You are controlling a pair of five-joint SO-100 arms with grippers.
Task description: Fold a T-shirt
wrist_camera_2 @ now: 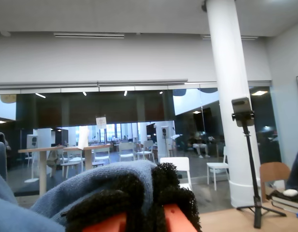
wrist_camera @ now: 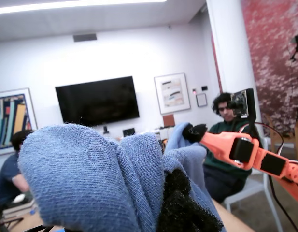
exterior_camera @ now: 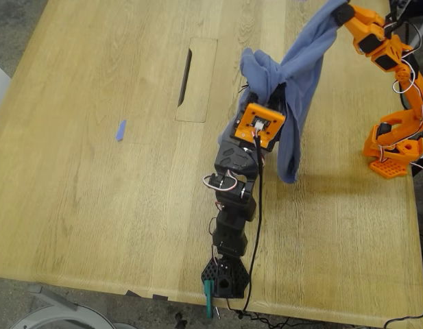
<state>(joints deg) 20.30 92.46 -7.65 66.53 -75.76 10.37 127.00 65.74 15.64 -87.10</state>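
The slate-blue T-shirt (exterior_camera: 301,75) hangs bunched in the air above the table, stretched between both arms, with a loose tail drooping toward the wood. My first gripper (exterior_camera: 262,81), on the black arm, is shut on one bunch; the first wrist view shows cloth (wrist_camera: 91,169) wrapped over its black pads (wrist_camera: 183,205). My second gripper (exterior_camera: 343,13), on the orange arm at the exterior view's top right, is shut on another part of the shirt (wrist_camera_2: 103,181). Its black foam pads (wrist_camera_2: 161,188) clamp the fabric. The first wrist view also shows this gripper (wrist_camera: 193,131) pinching cloth. The chest print is hidden.
A light wooden table (exterior_camera: 94,205) carries a tiny blue tape scrap (exterior_camera: 121,130) and a cable hatch (exterior_camera: 196,79). The black arm's base (exterior_camera: 225,277) sits at the near edge, the orange arm's base (exterior_camera: 393,154) at the exterior view's right. A seated person (wrist_camera: 226,130) and a tripod (wrist_camera_2: 246,159) stand beyond.
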